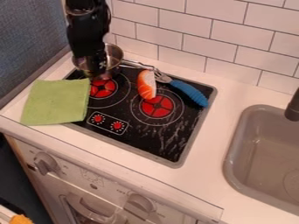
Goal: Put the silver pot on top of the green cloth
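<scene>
Has the black robotic hand [100, 74] down at the round silver metal pot [116, 53], likely for carrying to the flat green cloth [57, 101], though can't tell whether open or closed.

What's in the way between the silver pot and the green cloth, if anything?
Nothing that I can see stands between the pot and the cloth. The blue-handled tool lies on the pot's other side.

Soft light, silver pot [116, 54] glinting, lower left dim
</scene>
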Controlling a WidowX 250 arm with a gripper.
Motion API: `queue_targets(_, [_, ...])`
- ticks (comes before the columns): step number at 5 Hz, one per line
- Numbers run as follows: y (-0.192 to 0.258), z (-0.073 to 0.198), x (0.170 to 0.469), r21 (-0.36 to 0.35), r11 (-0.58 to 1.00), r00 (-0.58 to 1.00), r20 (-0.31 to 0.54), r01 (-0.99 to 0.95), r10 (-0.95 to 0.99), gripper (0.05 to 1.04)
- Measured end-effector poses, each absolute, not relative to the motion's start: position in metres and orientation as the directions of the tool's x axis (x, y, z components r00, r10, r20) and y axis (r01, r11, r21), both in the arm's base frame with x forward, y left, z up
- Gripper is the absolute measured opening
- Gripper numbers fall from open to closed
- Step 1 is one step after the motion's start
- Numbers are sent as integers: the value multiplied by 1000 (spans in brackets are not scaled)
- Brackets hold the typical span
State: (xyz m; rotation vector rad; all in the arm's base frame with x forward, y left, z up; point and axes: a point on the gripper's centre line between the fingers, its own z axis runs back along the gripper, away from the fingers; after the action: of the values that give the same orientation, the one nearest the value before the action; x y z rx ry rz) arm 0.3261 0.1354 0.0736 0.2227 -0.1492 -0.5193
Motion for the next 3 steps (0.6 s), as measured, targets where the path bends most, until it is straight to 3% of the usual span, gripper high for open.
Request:
queue_targets(1, [136,59,338,237,768,778,72,595,-625,999])
queue_targets(3, [141,39,362,126,597,588,104,792,-802,999])
